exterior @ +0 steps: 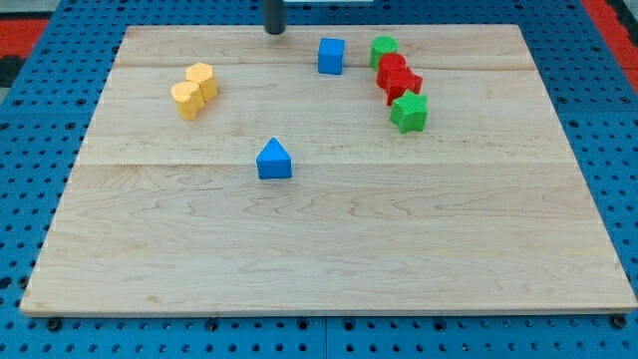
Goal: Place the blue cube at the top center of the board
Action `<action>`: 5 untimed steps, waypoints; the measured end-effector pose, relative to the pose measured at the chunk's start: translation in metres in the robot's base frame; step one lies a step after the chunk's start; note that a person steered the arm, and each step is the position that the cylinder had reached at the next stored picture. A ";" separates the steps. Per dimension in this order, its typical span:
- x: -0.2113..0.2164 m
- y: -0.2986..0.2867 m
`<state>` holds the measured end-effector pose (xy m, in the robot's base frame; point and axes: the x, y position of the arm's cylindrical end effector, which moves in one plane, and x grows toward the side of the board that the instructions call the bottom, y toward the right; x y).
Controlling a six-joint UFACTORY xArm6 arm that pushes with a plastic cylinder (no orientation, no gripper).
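The blue cube sits near the view's top, a little right of the board's centre line. My tip is at the board's top edge, to the left of the blue cube and a little above it, apart from it by about a block's width. A blue triangular block lies lower, near the board's middle, well below my tip.
A green cylinder, two red blocks and a green star form a column right of the blue cube. Two yellow blocks touch each other at the upper left. The wooden board lies on a blue pegboard.
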<state>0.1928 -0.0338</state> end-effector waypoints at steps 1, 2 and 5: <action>0.002 0.089; 0.037 0.092; 0.075 0.025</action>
<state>0.2682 -0.0090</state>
